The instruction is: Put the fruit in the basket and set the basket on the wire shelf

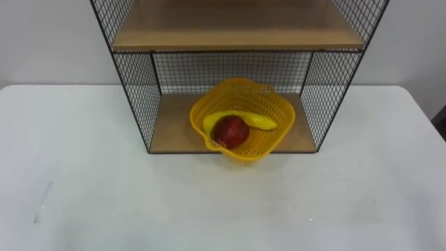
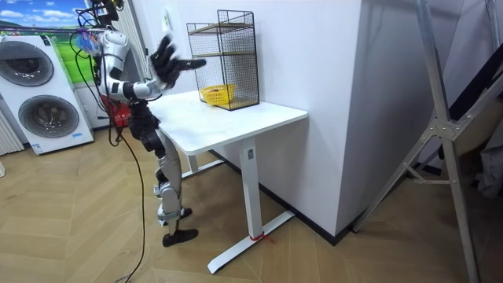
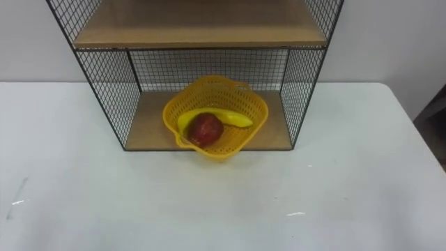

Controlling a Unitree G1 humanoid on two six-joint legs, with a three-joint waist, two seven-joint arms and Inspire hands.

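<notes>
Yellow plastic mesh basket [image 1: 245, 150], apple [image 1: 231, 131] and banana [image 1: 255, 120] inside, sits on the wire shelf's [image 1: 136, 97] lower board, front edge overhanging. Light, stiff; fruit could roll, so I'd grip the rim. Right hand [image 2: 165, 56] raised, spread, empty; left hand [image 2: 193, 63] I cannot tell.

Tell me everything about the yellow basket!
The yellow basket looks like plastic, with walls full of little holes and a wavy rim. It sits upright on the bottom wooden board of the wire shelf, its front poking slightly past the board's edge. Inside lie a red apple and a banana behind it.
</notes>
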